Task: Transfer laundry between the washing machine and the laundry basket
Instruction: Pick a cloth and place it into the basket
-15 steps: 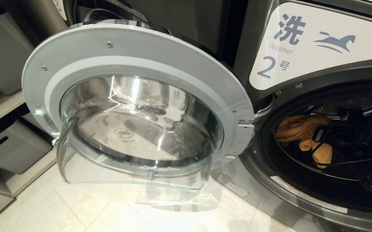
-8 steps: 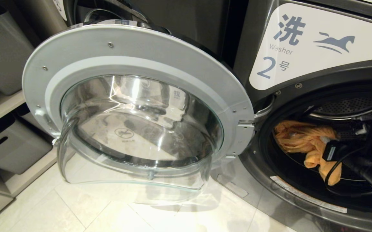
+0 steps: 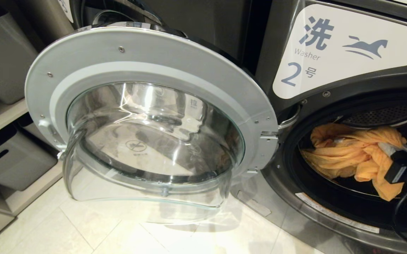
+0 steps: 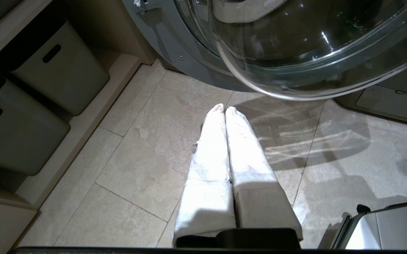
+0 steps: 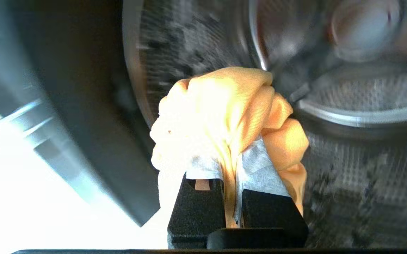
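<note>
My right hand (image 5: 232, 176) is clenched on the soft orange-yellow cloth garment (image 3: 355, 155) at the dark grey washing machine (image 3: 295, 197) opening; trailing folds may snag the door rim.

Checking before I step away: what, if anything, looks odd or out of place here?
Nothing stands out. The washer door is swung wide open, and the right claw is shut on an orange cloth at the drum mouth. The left claw hangs shut over the floor.
</note>
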You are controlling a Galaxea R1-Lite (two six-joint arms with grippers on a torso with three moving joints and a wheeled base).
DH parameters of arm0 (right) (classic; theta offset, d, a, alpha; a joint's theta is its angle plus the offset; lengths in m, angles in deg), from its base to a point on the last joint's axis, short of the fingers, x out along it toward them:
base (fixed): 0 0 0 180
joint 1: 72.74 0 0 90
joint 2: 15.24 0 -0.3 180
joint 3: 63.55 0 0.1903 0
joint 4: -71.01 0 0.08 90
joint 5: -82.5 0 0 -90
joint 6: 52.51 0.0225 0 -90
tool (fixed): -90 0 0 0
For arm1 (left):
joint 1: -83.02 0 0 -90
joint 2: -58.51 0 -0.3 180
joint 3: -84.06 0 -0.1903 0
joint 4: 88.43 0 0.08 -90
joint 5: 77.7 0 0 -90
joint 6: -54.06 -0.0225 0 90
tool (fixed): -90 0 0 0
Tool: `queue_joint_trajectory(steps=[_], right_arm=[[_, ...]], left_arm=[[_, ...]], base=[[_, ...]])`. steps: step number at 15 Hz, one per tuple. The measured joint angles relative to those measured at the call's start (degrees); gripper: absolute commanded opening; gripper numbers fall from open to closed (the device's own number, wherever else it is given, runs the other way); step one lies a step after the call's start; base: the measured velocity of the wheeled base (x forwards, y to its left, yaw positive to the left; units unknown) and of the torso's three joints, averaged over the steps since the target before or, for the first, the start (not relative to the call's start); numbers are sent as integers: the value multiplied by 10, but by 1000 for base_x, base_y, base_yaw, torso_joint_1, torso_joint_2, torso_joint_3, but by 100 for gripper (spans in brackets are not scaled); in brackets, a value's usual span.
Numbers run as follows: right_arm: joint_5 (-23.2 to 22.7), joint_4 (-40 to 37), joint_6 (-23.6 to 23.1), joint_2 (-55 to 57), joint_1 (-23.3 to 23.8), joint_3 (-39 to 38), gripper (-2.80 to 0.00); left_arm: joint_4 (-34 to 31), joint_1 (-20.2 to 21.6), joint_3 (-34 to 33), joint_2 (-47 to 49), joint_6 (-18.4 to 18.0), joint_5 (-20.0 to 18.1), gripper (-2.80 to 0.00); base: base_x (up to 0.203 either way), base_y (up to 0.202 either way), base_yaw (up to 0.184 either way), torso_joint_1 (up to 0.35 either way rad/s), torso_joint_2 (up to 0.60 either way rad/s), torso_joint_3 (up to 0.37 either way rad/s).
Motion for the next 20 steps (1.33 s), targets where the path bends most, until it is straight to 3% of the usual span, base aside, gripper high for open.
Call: queue_joint_trajectory(steps=[4,6,11,15,20], right_arm=[[-124,-29,-22,-137,-2,-59,-280],[-144,-41,-7,-207,-27,-64,-280],[-131,-61,-21,-359,-95,-69,-280],[-116,-135,-61,-403,-98,-73,-280],[-106,-141,-80,-416,-80,-73,-280]], left_arm=[[0,0,0,0,0,0,-280],[0,0,0,0,0,0,-280],[0,0,0,0,0,0,-280],[0,0,0,0,0,0,-280],[0,0,0,0,0,0,-280]], base=[[0,0,0,0,0,0],[0,0,0,0,0,0],[0,0,0,0,0,0],[0,0,0,0,0,0],[0,0,0,0,0,0]])
